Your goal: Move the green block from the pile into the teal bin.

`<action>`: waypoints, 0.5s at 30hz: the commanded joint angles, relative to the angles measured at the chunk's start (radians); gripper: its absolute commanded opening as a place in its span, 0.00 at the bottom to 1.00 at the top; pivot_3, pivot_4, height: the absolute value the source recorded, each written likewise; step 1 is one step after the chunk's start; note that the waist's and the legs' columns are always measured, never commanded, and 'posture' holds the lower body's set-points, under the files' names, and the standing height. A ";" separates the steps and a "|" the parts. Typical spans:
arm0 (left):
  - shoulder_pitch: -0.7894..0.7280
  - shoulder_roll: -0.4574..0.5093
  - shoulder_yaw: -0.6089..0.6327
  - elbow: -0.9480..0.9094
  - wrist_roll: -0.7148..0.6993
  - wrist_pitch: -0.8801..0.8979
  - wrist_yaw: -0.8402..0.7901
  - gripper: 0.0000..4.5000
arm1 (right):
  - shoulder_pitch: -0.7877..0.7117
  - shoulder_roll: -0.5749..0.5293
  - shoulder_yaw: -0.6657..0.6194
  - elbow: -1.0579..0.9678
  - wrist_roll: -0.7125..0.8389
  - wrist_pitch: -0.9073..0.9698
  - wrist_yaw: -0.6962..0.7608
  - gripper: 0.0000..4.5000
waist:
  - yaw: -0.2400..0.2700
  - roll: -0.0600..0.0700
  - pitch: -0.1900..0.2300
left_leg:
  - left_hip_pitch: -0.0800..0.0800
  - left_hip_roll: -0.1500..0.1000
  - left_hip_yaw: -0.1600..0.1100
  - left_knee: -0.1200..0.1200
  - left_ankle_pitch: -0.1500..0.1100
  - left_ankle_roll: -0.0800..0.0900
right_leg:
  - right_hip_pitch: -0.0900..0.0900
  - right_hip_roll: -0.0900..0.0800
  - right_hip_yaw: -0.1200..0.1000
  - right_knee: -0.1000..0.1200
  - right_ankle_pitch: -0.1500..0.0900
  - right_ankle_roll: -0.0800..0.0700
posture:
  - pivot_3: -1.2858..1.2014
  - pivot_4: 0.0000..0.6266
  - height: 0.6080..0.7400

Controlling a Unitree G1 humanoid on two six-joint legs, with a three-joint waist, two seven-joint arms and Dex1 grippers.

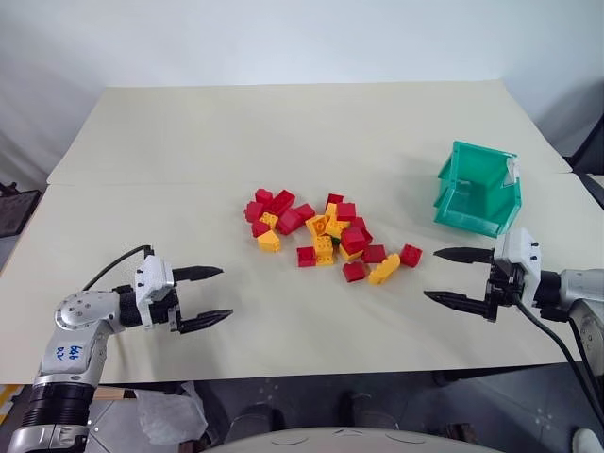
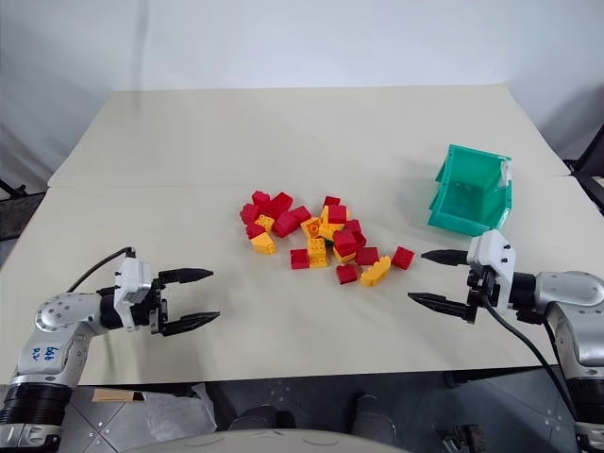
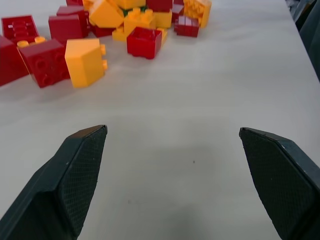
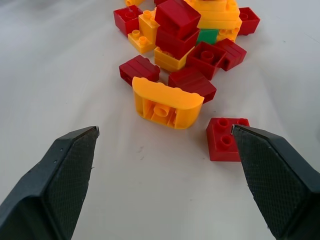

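Note:
The pile point(image 1: 354, 239) of red and yellow-orange bricks lies in the middle of the table. The green block point(image 4: 207, 36) is wedged among them, mostly covered, with a yellow brick and a red brick against it. The teal bin point(image 1: 491, 170) stands to the right of the pile, farther back, and nothing shows inside it. My left gripper point(image 1: 225, 293) hovers open near the table's front left, pointing toward the pile, nothing between its fingers point(image 3: 80, 165). My right gripper point(image 1: 431, 274) is open at the front right, just in front of the bin, aimed at the pile's near bricks.
A curved yellow-orange brick point(image 4: 166, 104) and a red brick point(image 4: 223, 138) lie closest to my right gripper. The cream table point(image 1: 283, 123) has a seam running across its width. A dark object point(image 1: 14, 209) sits beyond its left edge.

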 commanded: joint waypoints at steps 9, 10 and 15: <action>-0.066 -0.032 0.012 0.007 0.023 -0.050 0.103 1.00 | -0.014 -0.005 -0.011 -0.062 -0.004 0.085 -0.106 0.99 | -0.003 0.000 0.000 | -0.001 0.000 0.000 0.005 -0.001 0.001 | 0.000 0.000 0.001 0.002 0.001 0.000 | 0.52 0.24 1.00; -0.066 -0.031 0.011 0.003 0.020 -0.046 0.103 1.00 | -0.017 -0.003 -0.010 -0.067 -0.013 0.089 -0.124 0.99 | -0.002 0.000 0.000 | -0.001 0.001 0.000 0.005 -0.001 0.001 | 0.000 0.000 0.001 0.002 0.001 0.000 | 0.52 0.24 1.00; -0.088 -0.038 0.015 -0.010 0.008 -0.024 0.122 1.00 | -0.059 0.018 0.026 -0.168 -0.085 0.185 -0.300 0.99 | -0.002 0.000 0.000 | -0.001 0.001 0.000 0.006 -0.001 0.001 | 0.000 0.000 0.001 0.002 0.001 0.000 | 0.52 0.24 1.00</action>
